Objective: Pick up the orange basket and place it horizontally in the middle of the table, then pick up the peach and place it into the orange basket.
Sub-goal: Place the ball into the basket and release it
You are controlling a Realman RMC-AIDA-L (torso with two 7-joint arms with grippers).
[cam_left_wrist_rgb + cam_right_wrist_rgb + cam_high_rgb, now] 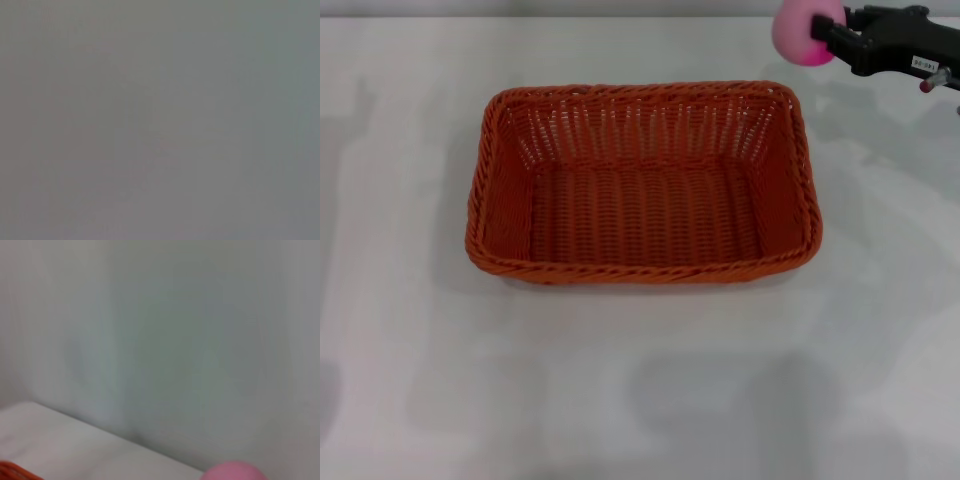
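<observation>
The white table (410,330) is carrying the orange woven basket (645,185), which is lying long side across at mid-table with its interior empty. The basket placement step reads as complete; the step in hand is judged to be the transfer of the peach.

The right gripper (825,35) is reaching in at the far right corner of the head view, beyond and to the right of the basket's far right corner. Its black fingers are closing on the pink peach (803,30), which is appearing clear of the table surface. The left gripper is not showing in any view.

To do the transfer well:
- Keep the grasp firm; the fruit is round and smooth and is likely to roll if loosened.
- Carry it above the braided rim (798,100).
- Release low over the basket floor (645,215), near centre.
</observation>
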